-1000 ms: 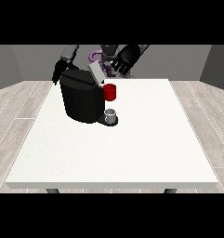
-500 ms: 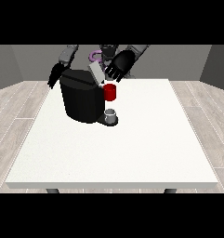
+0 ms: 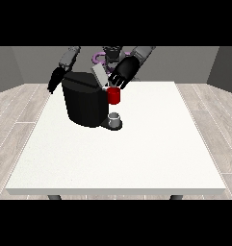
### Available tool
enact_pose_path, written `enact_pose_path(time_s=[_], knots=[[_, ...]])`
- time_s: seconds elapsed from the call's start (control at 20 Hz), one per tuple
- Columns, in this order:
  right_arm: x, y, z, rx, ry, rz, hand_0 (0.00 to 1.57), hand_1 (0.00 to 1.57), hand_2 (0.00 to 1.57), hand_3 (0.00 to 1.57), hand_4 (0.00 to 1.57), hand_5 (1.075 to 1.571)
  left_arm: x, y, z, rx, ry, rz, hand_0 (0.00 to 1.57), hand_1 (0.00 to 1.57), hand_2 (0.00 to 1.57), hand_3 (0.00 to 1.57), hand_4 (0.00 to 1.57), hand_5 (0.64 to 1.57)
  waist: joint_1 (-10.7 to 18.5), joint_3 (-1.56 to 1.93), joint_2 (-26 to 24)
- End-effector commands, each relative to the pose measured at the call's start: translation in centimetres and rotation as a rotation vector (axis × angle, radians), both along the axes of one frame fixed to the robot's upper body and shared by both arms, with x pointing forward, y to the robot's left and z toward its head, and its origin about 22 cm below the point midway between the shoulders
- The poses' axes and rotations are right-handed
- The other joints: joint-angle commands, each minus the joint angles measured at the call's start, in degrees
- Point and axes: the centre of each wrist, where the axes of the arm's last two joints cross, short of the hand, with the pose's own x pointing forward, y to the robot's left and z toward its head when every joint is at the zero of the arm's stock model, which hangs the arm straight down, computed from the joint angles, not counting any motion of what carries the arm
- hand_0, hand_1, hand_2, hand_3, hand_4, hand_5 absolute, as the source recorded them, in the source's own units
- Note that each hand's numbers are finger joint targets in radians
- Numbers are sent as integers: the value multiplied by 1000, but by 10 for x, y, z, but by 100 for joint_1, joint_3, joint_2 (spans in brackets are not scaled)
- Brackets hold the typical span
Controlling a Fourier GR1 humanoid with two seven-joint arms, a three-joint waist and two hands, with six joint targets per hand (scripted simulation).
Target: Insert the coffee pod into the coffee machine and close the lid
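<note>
black coffee machine [image 3: 84, 103] stood on the white table [image 3: 136, 153], far-left part of the top, w/ its grey lid [image 3: 100, 76] tilted up & open at the top; red front piece [image 3: 114, 95] stuck out on the machine's right side as seen, w/ a small grey cup [image 3: 115, 118] on the base just below it; hand at the view's right [image 3: 123, 73] was over the machine's top right, just beside the raised lid, fingers pointing down toward the red piece & spread rather than curled; couldn't tell if the fingertips touched the lid or the machine; coffee pod wasn't clearly visible, maybe a pale bit under those fingers near the opening, but couldn't tell, so can't say if it was held or already in; hand at the view's left [image 3: 55, 79] hung beside the machine's upper left corner, close to it, contact unclear; its fingers looked straight & pointed down, holding nothing; robot's torso [image 3: 110, 54] was behind the machine at the table's far edge
</note>
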Motion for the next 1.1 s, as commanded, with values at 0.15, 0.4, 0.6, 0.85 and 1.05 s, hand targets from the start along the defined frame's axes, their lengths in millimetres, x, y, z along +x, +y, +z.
enact_pose_path(time_s=[0.15,0.4,0.6,0.85,1.05], knots=[[-4,-4,-14,8,3,-25,0,0,0,0,36,1571,2,-11,-8,-5,19,-31,1187,1187,1230,1196,441,1571,52,0,-20],[6,-13,-2,-9,-39,-48,0,0,0,0,0,1571,1,-10,11,7,-26,-39,1166,1166,1233,1193,421,1571,106,1,163],[0,15,6,-12,-25,7,0,0,0,0,104,1571,0,18,18,-16,-53,12,1227,1227,1258,1198,406,1571,-129,-3,213],[1,-1,0,-4,-26,6,0,0,0,0,0,1571,2,4,18,-4,-48,4,1212,1212,1245,1199,352,1571,-135,0,148],[8,6,14,-13,-64,-3,0,0,0,0,0,1571,2,0,12,-4,-129,-7,1189,1189,1207,1172,362,1571,-62,-2,370]])
